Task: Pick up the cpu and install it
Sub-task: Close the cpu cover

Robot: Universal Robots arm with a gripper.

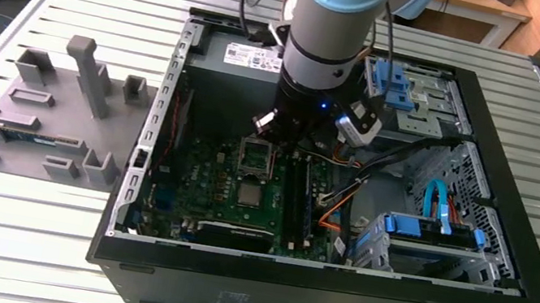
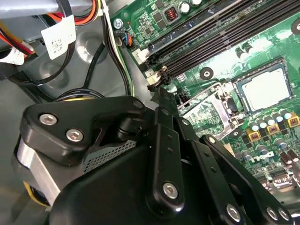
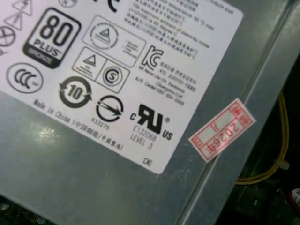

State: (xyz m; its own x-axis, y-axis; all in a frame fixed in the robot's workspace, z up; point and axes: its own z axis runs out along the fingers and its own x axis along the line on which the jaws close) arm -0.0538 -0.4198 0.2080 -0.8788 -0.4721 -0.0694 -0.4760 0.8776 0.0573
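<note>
You have the gripper (image 1: 291, 140) of the 1 arm hanging low inside the open computer case (image 1: 333, 298), over the motherboard (image 1: 200, 189) and near the power supply (image 3: 93, 183) (its label sheet faces the first wrist view).

The cpu (image 1: 250, 192) does not seem to be in the gripper. It lies flat on the board as a silver square, apparently set in the dark socket. From the gripper, it sits lower in the exterior view and a touch toward the exterior view's left, close but apart. Being square, it gives you no long axis to line up on. In the second wrist view its edges run roughly parallel to the memory slots (image 2: 211, 42).

Between gripper and cpu sits what looks like the socket's hinged plate (image 1: 256, 156), swung open.

The gripper looks shut, though only faintly so: its own black linkage crowds the working end in the second wrist view, and in the exterior view it is dark against dark. You cannot make out whether the cpu is fully seated.
</note>
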